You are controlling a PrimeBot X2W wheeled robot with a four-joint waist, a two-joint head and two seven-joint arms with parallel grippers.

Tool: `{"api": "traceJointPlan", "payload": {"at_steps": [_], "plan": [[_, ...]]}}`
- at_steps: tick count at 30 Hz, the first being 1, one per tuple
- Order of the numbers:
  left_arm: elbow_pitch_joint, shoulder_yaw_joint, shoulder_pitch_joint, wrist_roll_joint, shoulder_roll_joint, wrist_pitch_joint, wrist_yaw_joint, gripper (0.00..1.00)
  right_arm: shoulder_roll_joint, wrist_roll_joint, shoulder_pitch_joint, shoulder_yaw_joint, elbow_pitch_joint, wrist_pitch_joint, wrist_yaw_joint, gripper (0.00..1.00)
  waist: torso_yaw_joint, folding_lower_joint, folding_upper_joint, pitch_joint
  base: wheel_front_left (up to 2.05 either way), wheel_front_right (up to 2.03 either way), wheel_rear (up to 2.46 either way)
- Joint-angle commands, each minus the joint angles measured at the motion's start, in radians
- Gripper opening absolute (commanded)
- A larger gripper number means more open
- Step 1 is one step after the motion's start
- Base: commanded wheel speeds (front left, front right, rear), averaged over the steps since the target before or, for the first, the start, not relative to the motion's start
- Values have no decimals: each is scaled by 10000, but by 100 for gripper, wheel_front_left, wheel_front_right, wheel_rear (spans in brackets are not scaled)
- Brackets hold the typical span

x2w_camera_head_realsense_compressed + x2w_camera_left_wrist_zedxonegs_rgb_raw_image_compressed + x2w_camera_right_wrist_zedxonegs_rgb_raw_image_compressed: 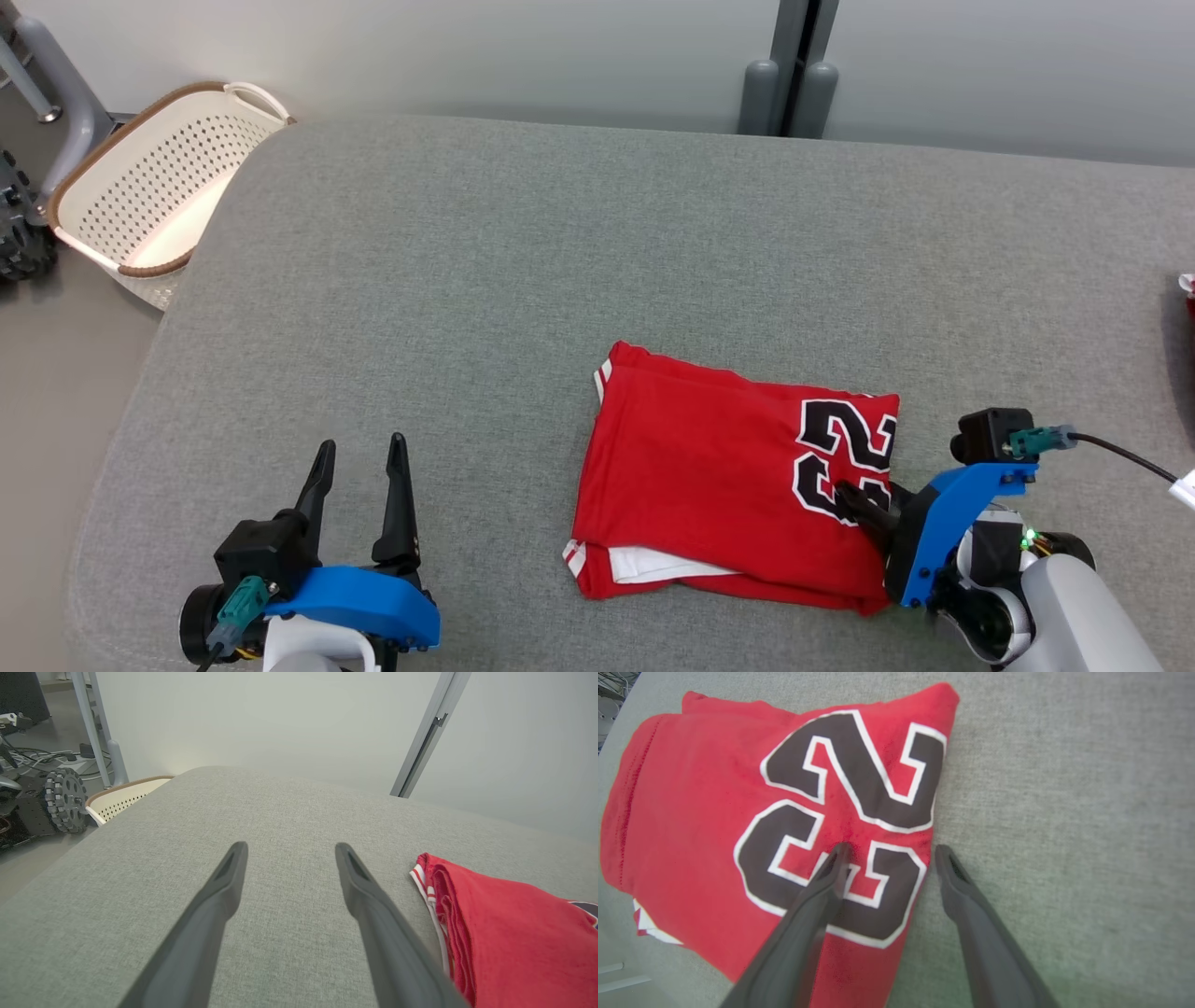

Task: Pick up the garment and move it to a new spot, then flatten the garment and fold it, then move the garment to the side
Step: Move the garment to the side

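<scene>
Both released: left tool (362, 450) aside, right tool (889, 851) straddling garment (709, 467) edge by black 3.

Garment (719, 476): lower centre-right, flat on the padded surface (523, 261).
Basket (149, 187): upper left, beside the surface's left edge.
Left gripper (359, 467): lower left, well apart from the garment.
Right gripper (892, 850): lower right, straddling the garment's right edge.

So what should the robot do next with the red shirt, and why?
Probably lower and shut the right gripper on the shirt's edge. Its open fingers straddle that edge, one over the black number, one over the grey cushion. The shirt already lies folded, so a grip there could drag it to the side.
</scene>
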Motion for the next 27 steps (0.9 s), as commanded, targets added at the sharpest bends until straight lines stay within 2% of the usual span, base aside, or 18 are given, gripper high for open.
{"api": "traceJointPlan", "payload": {"at_steps": [1,2,10,21,27], "plan": [[-7,36,-30,105,-11,-47,-63,100,72,123,-149,179,167,-8,5,9,-122,0,-2,-9,0,0,0],[-19,38,-34,116,-11,-47,-71,100,70,131,-206,245,193,-102,5,0,-185,0,-2,-4,0,0,0],[-108,-55,-92,332,-49,-47,-201,100,-203,30,-846,330,507,-983,2,0,-1080,0,-2,46,0,0,0],[-87,-339,-473,572,-89,-45,-315,100,-1168,-76,-1612,23,324,-1269,4,0,-3407,0,-2,502,0,0,0],[-146,-488,-807,734,49,70,-364,100,-1253,1,-1898,-129,-96,-1373,5,0,-4506,0,-2,908,0,0,0]]}}
